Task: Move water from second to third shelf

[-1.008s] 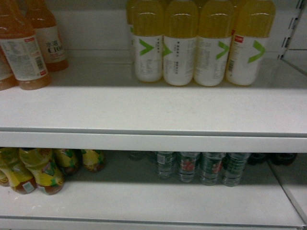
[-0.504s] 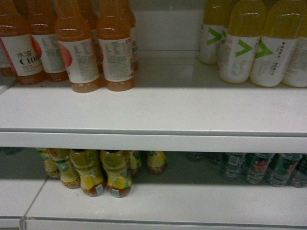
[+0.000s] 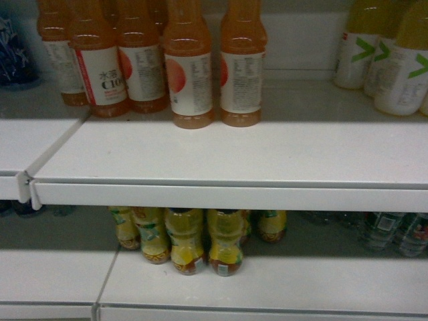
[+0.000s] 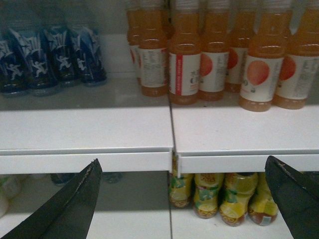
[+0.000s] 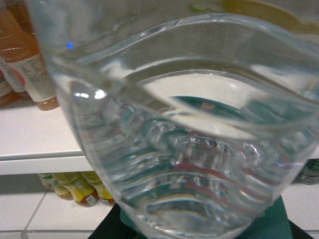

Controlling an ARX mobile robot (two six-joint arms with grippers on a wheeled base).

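- Clear ribbed water bottle point(image 5: 184, 139) filling the right wrist view, pressed close to the lens, in front of the white shelf edge point(image 5: 35, 162).
- Right gripper itself hidden behind it; closed on the bottle or not, cannot tell.
- Left gripper point(image 4: 182, 199) spread wide apart, nothing between the dark fingers point(image 4: 70, 204).
- More water bottles point(image 3: 394, 234) standing far right on the lower shelf.
- Orange drink bottles point(image 3: 190, 63) upright on the upper shelf; yellow bottles point(image 3: 204, 241) below.
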